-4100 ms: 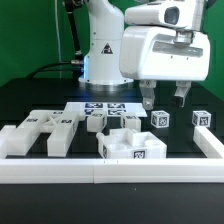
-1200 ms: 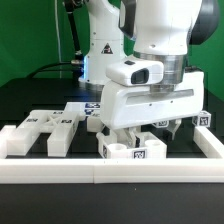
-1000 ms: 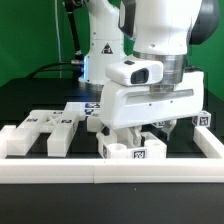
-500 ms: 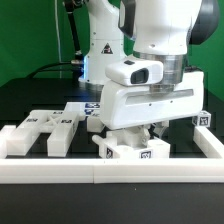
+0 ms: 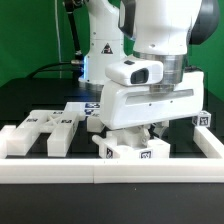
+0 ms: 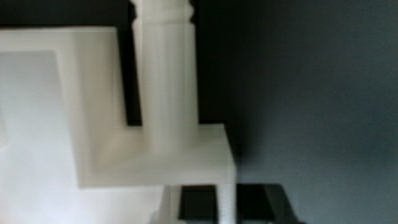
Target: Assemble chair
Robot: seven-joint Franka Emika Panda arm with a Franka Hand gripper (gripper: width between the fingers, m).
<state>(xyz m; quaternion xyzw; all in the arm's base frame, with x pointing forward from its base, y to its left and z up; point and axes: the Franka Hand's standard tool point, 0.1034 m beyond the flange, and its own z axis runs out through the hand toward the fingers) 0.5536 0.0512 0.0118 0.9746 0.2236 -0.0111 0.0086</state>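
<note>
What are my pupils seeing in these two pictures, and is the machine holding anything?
The machine is a white robot arm ending in a two-finger gripper. The exterior view comes from a camera off the arm; the wrist view comes from one on its wrist, very close. On the dark table lie white chair parts: flat pieces at the exterior view's left and a block under the gripper. The wrist view shows a white part with a turned post. The gripper grips the block.
</note>
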